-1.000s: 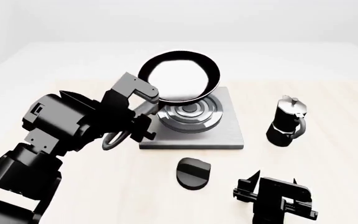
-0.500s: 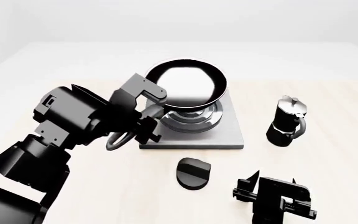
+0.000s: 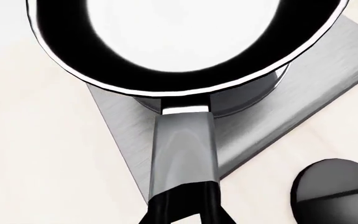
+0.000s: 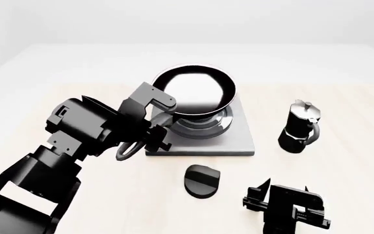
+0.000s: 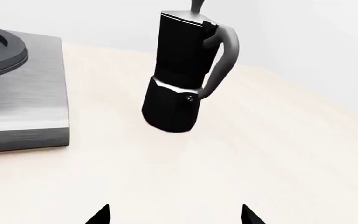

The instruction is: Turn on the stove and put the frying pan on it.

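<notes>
The frying pan (image 4: 196, 91), black with a glossy inside, is held tilted over the stove's dark burner rings (image 4: 203, 126), not yet on them. My left gripper (image 4: 151, 130) is shut on the pan's grey handle (image 3: 184, 154); the handle's end loop sticks out behind it. The pan (image 3: 185, 42) fills the left wrist view above the grey stove plate (image 3: 328, 79). The black round knob (image 4: 202, 180) lies on the table in front of the plate (image 4: 235, 142). My right gripper (image 4: 284, 201) is open and empty near the table's front edge, its tips (image 5: 101, 217) apart.
A black moka pot (image 4: 299, 127) with a silver lid stands to the right of the stove; it also shows in the right wrist view (image 5: 182, 74), beside the plate's edge (image 5: 24, 98). The knob shows in the left wrist view (image 3: 337, 191).
My left arm has carried the pan right and down, from tilted above the plate's far left corner to still tilted over the burner rings. The right arm has not moved.
</notes>
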You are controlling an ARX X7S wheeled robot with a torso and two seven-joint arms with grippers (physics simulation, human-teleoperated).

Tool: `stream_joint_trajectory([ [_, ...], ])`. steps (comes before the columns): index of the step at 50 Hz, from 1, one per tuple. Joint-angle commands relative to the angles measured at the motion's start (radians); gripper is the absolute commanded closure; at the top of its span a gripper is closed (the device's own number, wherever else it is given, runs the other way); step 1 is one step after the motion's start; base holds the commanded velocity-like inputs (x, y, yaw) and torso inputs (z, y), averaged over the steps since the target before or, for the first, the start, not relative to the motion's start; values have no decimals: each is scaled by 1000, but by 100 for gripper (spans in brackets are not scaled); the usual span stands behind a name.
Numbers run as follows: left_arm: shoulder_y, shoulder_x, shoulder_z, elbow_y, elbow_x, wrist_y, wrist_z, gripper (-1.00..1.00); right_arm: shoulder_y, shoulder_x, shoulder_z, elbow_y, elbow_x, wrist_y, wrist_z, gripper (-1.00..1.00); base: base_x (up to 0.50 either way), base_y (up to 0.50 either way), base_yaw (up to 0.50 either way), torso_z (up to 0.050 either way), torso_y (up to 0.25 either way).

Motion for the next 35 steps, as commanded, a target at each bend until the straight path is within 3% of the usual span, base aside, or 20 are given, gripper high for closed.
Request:
stream_joint_trajectory([
  [1, 1, 0, -32, 32, 8, 23, 2, 100, 2, 1, -3, 1, 4, 2, 1, -100, 0, 0, 0, 0, 0],
  [14, 37, -9, -25, 83, -2, 40, 0, 100, 3, 4, -6, 2, 8, 4, 0, -100, 0, 0, 0, 1, 2],
  [35, 64, 23, -5, -37, 40, 140, -17, 100, 4, 6, -13, -5, 10, 11, 4, -100, 0, 0, 0, 0, 2],
])
